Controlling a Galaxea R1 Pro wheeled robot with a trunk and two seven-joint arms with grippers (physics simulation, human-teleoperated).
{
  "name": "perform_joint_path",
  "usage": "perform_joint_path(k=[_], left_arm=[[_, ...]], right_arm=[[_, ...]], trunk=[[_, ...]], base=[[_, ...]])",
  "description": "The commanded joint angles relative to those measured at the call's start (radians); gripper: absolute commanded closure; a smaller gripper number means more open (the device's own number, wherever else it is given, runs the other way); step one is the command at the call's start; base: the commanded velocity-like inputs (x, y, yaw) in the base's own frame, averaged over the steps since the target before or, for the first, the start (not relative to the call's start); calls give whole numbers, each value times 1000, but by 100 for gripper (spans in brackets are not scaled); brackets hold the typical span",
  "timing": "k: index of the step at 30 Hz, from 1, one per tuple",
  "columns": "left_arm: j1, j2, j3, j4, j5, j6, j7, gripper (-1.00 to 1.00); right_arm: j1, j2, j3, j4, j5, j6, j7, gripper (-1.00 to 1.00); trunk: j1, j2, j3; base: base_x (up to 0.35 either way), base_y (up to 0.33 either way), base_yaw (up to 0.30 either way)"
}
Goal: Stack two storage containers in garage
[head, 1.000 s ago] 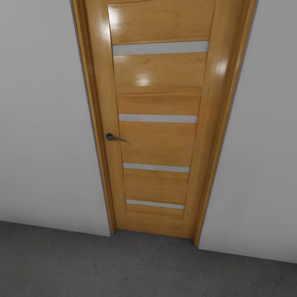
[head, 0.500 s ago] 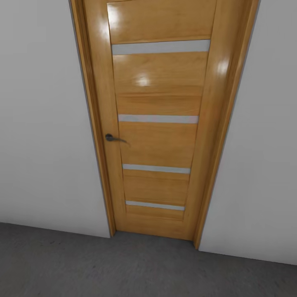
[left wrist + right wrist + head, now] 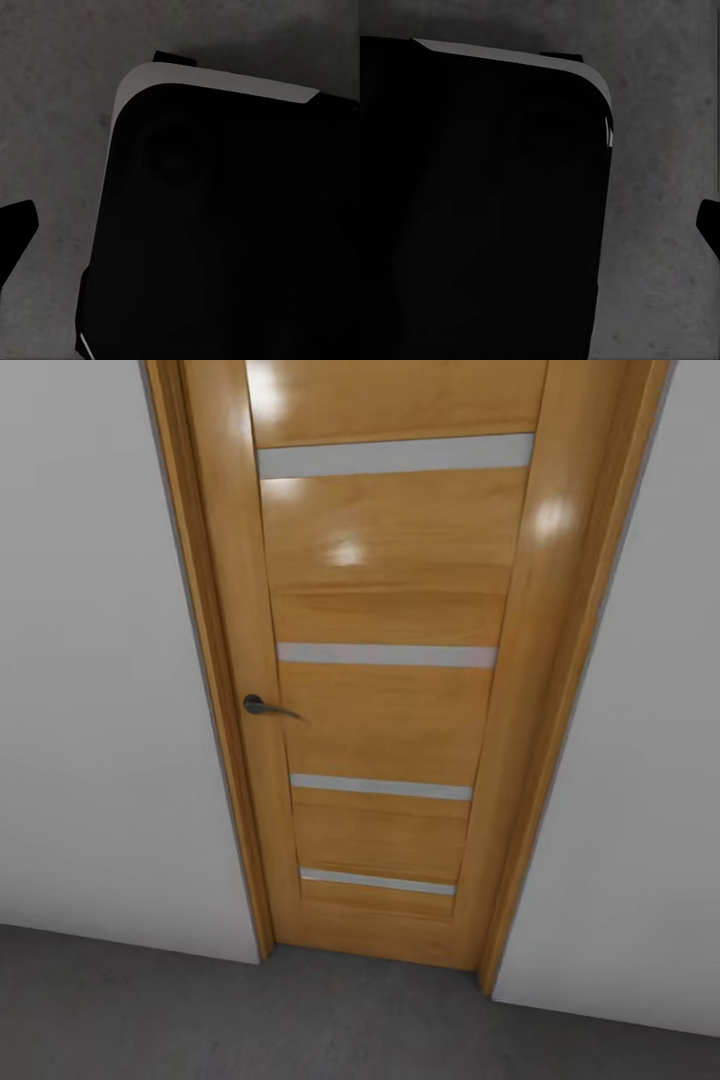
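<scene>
The two storage containers are out of view. In the head view I face a closed wooden side door [image 3: 385, 660] with a dark lever handle [image 3: 262, 707], set in a white-grey wall of the garage. Dark grey mottled concrete floor [image 3: 200, 1020] runs along its foot. The left wrist view looks down on that floor [image 3: 67, 90] and my own black base [image 3: 225, 225], with one dark fingertip [image 3: 16, 229] far out at the side. A fingertip [image 3: 709, 225] sits at the edge of the right wrist view too, beside the base [image 3: 480, 210]. Neither gripper holds anything.
The door frame [image 3: 205, 660] and plain walls [image 3: 90, 710] on both sides block the way ahead. A narrow strip of concrete floor lies between me and the door.
The whole head view has shifted: the door looks larger and lower in the picture, so the camera has come closer to it. The door itself stays shut.
</scene>
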Motion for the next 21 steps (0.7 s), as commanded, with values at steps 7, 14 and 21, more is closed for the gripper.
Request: perform_joint_path(k=[7,14,21], left_arm=[[0,0,0,0,6,-2,0,-100],[0,-1,0,1,4,-2,0,-100],[0,-2,1,1,4,-2,0,-100]], right_arm=[[0,-1,2,0,9,-3,1,-100],[0,-5,5,0,10,-2,0,-100],[0,-26,0,-7,10,2,-16,-100]], trunk=[[1,0,-1],[1,0,-1],[1,0,-1]], base=[[313,0,0],[262,0,0],[42,0,0]])
